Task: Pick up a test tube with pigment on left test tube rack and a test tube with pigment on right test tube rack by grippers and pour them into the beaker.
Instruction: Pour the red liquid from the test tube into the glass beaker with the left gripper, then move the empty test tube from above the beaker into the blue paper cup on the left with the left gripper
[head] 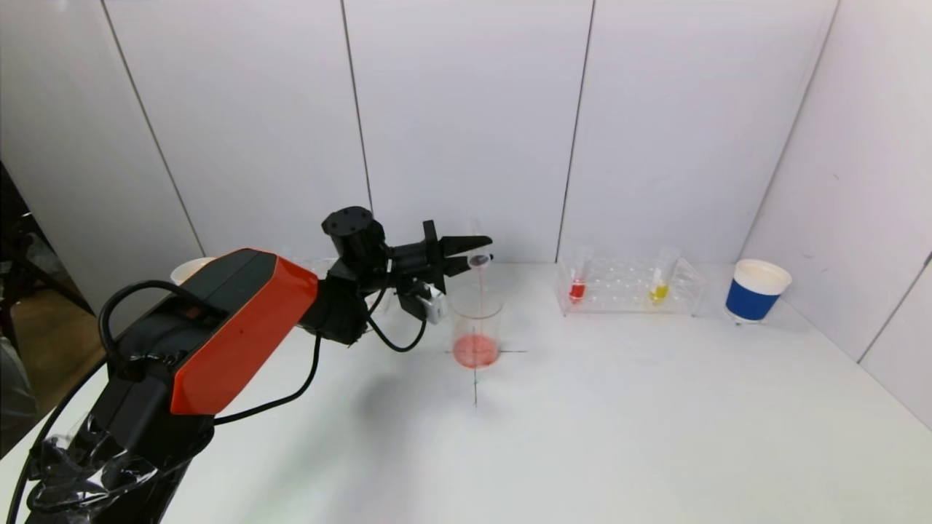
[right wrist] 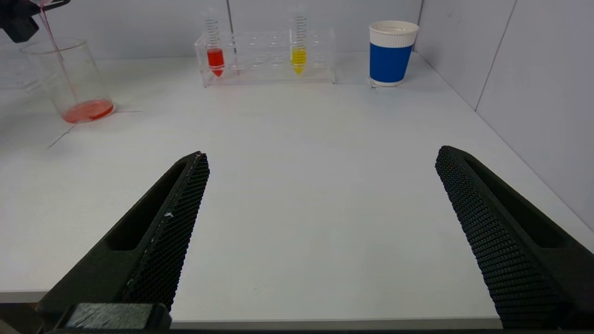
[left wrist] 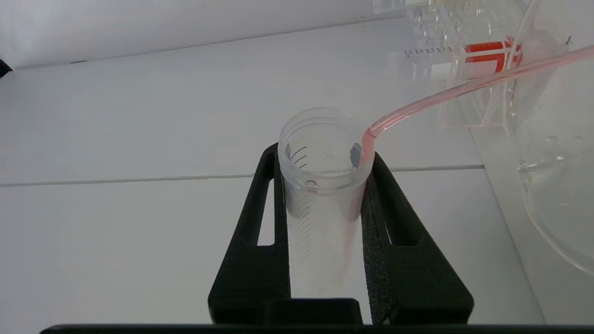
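- White bench (head: 619,407), panelled wall behind.
- Left gripper (head: 477,256): jaws clamped on tipped test tube (left wrist: 322,185), red stream falling into beaker (head: 476,327).
- Right gripper (right wrist: 320,232): jaws wide apart, holding nothing.

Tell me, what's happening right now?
Left gripper shut on test tube, pouring red pigment into beaker. Right gripper open, idle above table. Nothing in the way.

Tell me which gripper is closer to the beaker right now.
Left. The left gripper holds a test tube tipped above the beaker; the right gripper hovers open, well away.
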